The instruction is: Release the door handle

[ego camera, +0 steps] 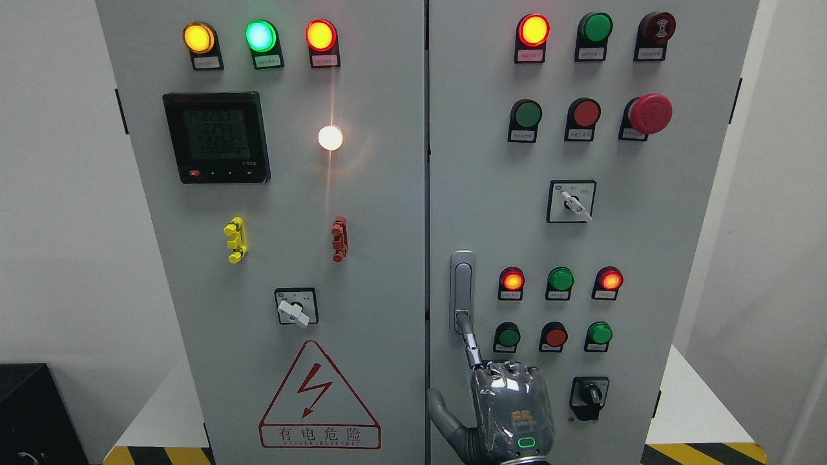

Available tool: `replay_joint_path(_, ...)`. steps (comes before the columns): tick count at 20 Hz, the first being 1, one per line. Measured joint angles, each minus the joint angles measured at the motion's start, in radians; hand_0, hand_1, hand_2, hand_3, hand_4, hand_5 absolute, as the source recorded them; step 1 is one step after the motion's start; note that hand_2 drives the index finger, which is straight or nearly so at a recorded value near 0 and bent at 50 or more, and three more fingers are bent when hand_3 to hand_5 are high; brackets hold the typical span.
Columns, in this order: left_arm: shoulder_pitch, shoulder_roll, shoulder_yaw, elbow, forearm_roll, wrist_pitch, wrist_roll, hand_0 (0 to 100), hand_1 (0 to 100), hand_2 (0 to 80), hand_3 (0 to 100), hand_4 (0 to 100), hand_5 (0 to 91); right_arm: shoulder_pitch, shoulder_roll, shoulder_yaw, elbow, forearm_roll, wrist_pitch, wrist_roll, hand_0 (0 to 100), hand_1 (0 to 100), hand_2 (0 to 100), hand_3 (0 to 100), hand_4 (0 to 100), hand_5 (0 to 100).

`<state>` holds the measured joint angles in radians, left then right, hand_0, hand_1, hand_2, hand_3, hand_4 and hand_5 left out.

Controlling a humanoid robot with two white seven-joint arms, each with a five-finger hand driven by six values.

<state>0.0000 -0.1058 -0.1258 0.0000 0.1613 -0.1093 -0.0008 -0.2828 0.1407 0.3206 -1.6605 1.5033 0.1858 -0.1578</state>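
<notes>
Door handle [462, 290], a slim grey metal lever standing upright in its recess, sat at the left edge of the right-hand grey cabinet door [678, 258], straight above the silver robot hand [510, 407]. One extended finger [470, 345] touched the handle's lower end; the others looked curled, grasping nothing visible. The arm was cut off below, but it was the right one
</notes>
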Motion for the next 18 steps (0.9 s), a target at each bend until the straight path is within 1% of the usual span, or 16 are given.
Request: replay_joint_path(18,0.000,0.000,0.000,0.000,0.000,0.000,0.000,12,56,0.0,0,0,0.0,0.002,0.000,-0.006,0.022,0.000,-0.002,-0.002,34,24,5,100,100,100)
